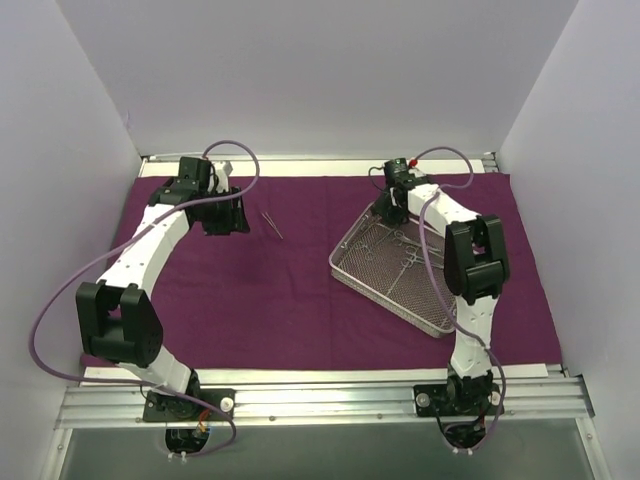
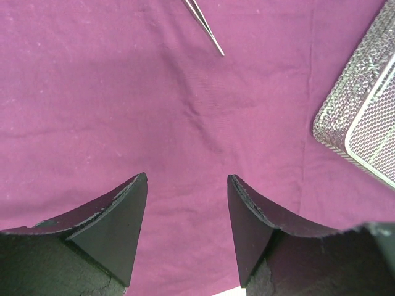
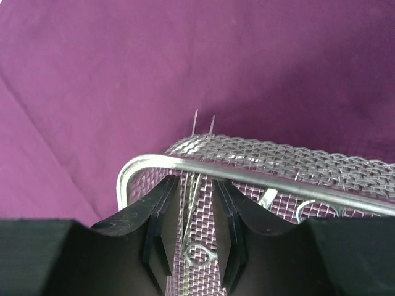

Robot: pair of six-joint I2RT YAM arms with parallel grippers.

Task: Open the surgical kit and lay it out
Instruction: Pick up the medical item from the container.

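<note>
Judging by the layout, task looks approx. half done. Cloth (image 1: 300, 300) is already unfolded and lies flat over most of the counter (image 1: 320, 372), edge to edge. One pair of tweezers (image 1: 272, 224) is out on the cloth, toward the far edge, left of centre and well apart from the tray (image 1: 385, 300). Tray sits on the cloth on the right side, skewed to the counter edges, w/ one corner pointing at the far edge.

Tray contents: several thin silver instruments lie on the mesh, incl. ring-handled forceps (image 3: 197, 253); exact count too small to tell. So the rest of the set has yet to be laid out.

Right end effector (image 3: 194, 182) is at the tray's far corner, jaws narrowed either side of a thin instrument (image 3: 191, 206) whose two tips poke up past the rim. Can't tell whether the pads actually pinch it.

Left end effector (image 2: 187, 179) is open and empty, hanging over bare cloth near the far-left corner, tweezers just ahead of it.
</note>
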